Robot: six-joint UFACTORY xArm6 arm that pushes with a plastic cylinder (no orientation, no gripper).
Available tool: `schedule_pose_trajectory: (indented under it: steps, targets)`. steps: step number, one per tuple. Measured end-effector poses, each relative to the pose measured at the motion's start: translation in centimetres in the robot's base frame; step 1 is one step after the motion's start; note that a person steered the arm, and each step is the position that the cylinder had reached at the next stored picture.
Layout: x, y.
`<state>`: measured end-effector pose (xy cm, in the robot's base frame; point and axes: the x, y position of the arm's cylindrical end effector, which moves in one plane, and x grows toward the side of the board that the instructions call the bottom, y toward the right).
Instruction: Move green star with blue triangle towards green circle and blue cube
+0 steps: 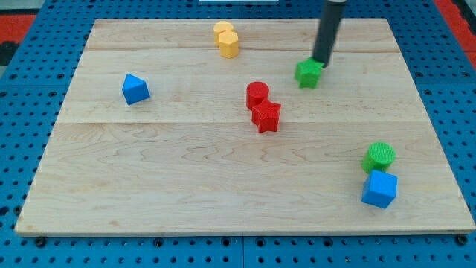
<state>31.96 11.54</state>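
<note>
My tip (321,62), a bare rod end effector w/ nothing held, touches the green star (309,73) at its upper right. Blue triangle (134,88) sits far toward view's left. Green circle (379,157) and blue cube (380,189) touch near desk (186,186) bottom right.

Bench (223,186): pale wooden board of light grain, made of several planks joined lengthwise, their seams running across from the view's left to the view's right. Edges straight, corners slightly rounded; far edge appears narrower than near edge.

Blue pegboard (22,97): perforated surface beneath the bench, showing on all four sides of it; regular grid of small dark holes.

Red patches (15,16): beyond the pegboard, at the view's top-left and top-right corners past the bench's far corners; material not discernible.

Light: even and bright, soft short shadows on the bench. No walls, windows or floor discernible.
</note>
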Motion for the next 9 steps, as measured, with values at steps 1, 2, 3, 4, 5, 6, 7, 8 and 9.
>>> schedule_pose_trajectory:
  steps: [1,2,3,4,5,6,7,8,9]
  targets:
    - [4.5,-1.7]
    - [3.7,-2.7]
    - [2.8,-4.8]
    - [7.2,-6.4]
    - [11.1,-4.0]
    - [10.5,-1.5]
    - [11.1,1.4]
    - [14.6,5.2]
    - [12.6,3.1]
